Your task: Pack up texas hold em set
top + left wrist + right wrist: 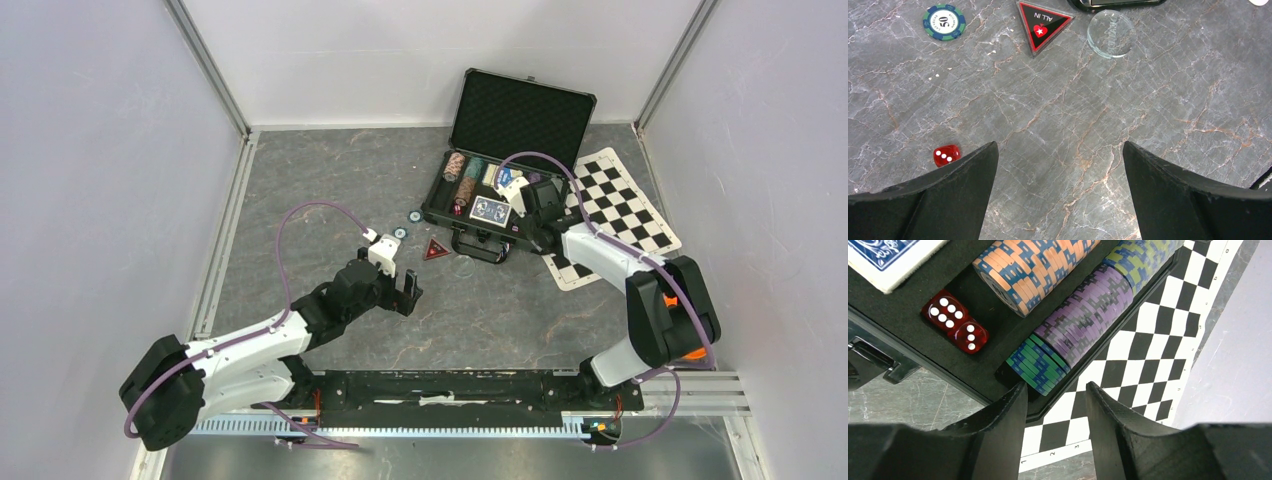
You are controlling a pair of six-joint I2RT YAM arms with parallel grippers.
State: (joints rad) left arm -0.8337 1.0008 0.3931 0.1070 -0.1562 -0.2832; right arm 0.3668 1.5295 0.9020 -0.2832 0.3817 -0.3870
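The black case (520,118) lies open at the back right, lid up. Its tray holds rows of striped chips (1083,320), a blue card deck (490,210) and two red dice (955,327). My right gripper (1055,390) is open and empty, over the tray's near right corner by the green chips (1040,365). My left gripper (1060,150) is open and empty, low over the bare table. A red die (946,155) lies just outside its left finger. Ahead of it lie a green "50" chip (944,21), the red-edged triangular "ALL IN" marker (1042,23) and a clear round disc (1111,34).
The black-and-white checkered mat (620,215) lies under and to the right of the case. A second loose chip (413,215) lies left of the case. White walls close the table at the back and on both sides.
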